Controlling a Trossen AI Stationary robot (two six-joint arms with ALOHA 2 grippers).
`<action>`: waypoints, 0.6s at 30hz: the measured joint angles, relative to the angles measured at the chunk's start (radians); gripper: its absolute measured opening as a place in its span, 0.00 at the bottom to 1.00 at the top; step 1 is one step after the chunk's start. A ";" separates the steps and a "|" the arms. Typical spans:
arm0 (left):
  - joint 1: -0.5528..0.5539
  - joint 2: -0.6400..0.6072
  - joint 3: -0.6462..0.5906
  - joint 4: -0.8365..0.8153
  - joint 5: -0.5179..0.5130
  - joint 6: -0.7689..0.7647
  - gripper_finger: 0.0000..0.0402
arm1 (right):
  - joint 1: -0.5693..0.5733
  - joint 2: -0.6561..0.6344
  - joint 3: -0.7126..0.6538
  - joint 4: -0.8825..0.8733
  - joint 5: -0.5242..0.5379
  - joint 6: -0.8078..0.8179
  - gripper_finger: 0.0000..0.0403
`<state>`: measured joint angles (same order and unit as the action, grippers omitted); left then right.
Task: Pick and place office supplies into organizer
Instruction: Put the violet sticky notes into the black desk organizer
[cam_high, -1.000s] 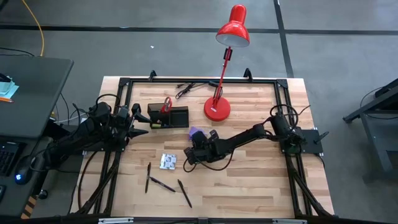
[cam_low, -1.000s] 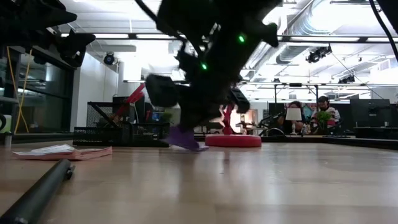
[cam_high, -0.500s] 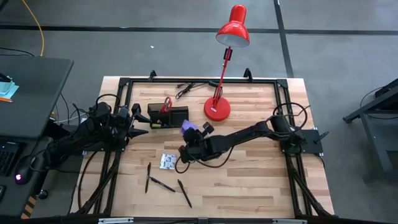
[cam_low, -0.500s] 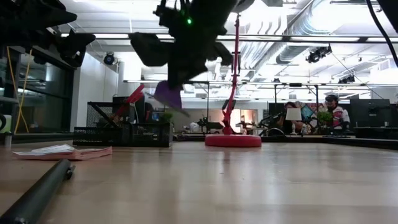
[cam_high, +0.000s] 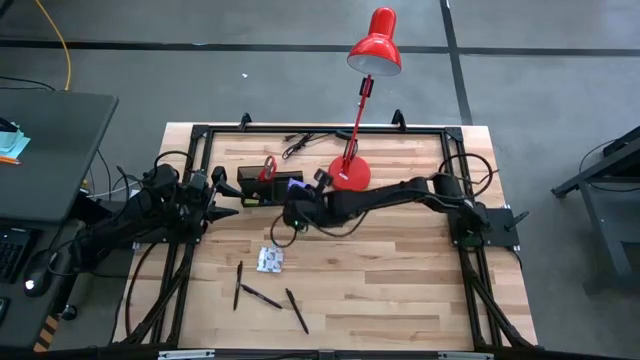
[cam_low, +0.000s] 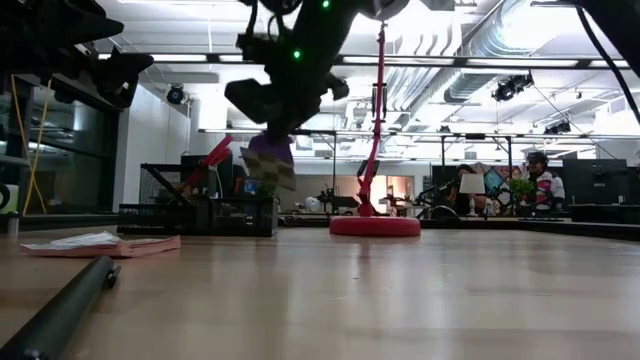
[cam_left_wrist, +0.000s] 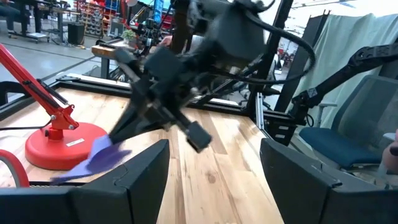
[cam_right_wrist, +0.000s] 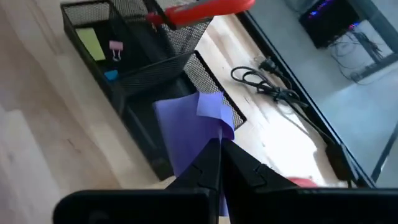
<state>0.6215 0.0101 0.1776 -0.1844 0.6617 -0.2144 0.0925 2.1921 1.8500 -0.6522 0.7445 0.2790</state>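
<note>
My right gripper (cam_high: 298, 203) is shut on the small purple square pad (cam_high: 294, 184) and holds it over the black mesh organizer (cam_high: 270, 188). The pad also shows in the right wrist view (cam_right_wrist: 189, 121) and the low view (cam_low: 270, 152). Red-handled scissors (cam_high: 268, 165) stand in the organizer's taller section. The white-grey patterned packet (cam_high: 270, 260) and three black pens (cam_high: 262, 297) lie flat on the table's near part. My left gripper (cam_high: 226, 197) waits open just left of the organizer, and its fingers frame the left wrist view (cam_left_wrist: 214, 186). My right gripper pinches the purple pad by one edge (cam_right_wrist: 210, 138) between its two fingers (cam_right_wrist: 205, 165). The fingers slant down from the table's right side. The pad is lifted clear and hangs tilted below the fingers (cam_low: 272, 165), above the organizer's lower section (cam_right_wrist: 155, 87).
The red desk lamp's round base (cam_high: 350, 175) stands right of the organizer, close to my right arm, and its stem leans toward the far edge. A black cable (cam_high: 300, 143) lies by the far rail. Small coloured items (cam_right_wrist: 93, 43) sit inside the organizer. Bare wood lies right of the pens.
My right gripper has risen from the table's middle and moved toward the far left, to the organizer. It has stayed shut on the purple pad. The pad has gone from touching the table to lifted clear and now hangs tilted over the organizer.
</note>
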 joint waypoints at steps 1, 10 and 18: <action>0.000 0.000 0.000 0.000 0.000 0.000 0.59 | -0.011 0.000 0.000 0.015 -0.018 -0.033 0.00; 0.000 0.000 0.000 0.000 0.000 0.000 0.59 | -0.061 0.000 0.000 0.172 -0.166 -0.229 0.00; 0.000 0.000 0.000 0.000 0.000 0.000 0.59 | -0.087 0.040 0.001 0.184 -0.205 -0.267 0.00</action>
<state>0.6216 0.0097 0.1776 -0.1844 0.6616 -0.2142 0.0053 2.2325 1.8514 -0.4679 0.5392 0.0123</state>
